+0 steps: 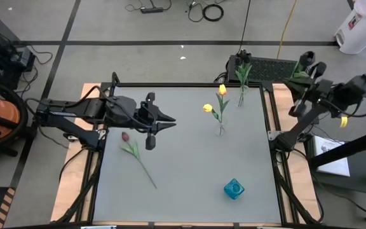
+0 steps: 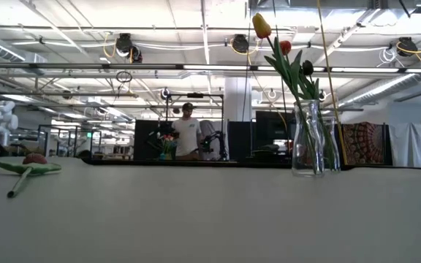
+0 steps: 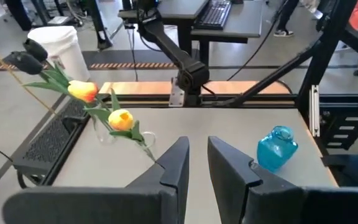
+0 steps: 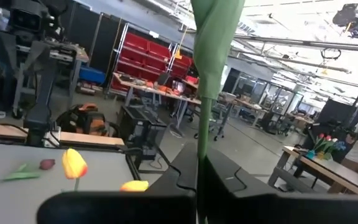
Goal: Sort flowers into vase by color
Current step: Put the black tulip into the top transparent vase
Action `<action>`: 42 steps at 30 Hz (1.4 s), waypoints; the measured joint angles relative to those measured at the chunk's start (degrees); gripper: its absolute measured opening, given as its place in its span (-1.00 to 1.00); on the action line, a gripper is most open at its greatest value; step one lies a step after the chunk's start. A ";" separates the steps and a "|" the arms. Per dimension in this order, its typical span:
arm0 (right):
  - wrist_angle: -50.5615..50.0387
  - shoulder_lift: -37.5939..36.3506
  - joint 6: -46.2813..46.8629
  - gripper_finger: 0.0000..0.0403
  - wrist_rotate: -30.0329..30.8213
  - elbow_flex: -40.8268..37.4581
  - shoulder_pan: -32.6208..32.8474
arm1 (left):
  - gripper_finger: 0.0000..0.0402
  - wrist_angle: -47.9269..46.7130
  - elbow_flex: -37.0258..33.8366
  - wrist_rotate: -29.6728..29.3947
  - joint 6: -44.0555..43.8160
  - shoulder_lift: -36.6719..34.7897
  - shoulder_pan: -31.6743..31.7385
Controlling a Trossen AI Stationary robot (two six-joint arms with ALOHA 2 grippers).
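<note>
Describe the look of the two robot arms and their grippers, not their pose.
Both arms are dark, near-black, jointed segments with cabling along them. The left gripper ends in two black wedge-shaped fingers with narrow tips. The right gripper looks the same, with dark fingers.

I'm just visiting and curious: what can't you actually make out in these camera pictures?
Right wrist view: the flower clamped in the right end effector leaves the top edge; head colour hidden.
Low view: the glass vases overlap; which stem stands in which is unclear.
</note>
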 joint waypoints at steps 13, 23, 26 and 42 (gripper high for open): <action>25.49 -17.46 -13.19 -1.00 -7.86 -22.18 -0.04 | -0.67 -6.09 0.02 -4.96 -0.01 -1.46 -1.19; 43.80 -20.59 -23.14 -1.00 -10.80 -33.72 -0.04 | -0.67 -9.08 0.02 -14.04 -0.15 -4.55 -7.40; 44.25 -20.35 -21.46 -1.00 -12.77 -34.32 -0.04 | -0.67 -10.69 0.02 -17.46 -1.01 -5.02 -9.61; 46.09 -20.11 -16.99 -1.00 -14.38 -38.27 -0.04 | -0.67 -5.86 -23.69 -39.72 -12.22 -20.60 -21.71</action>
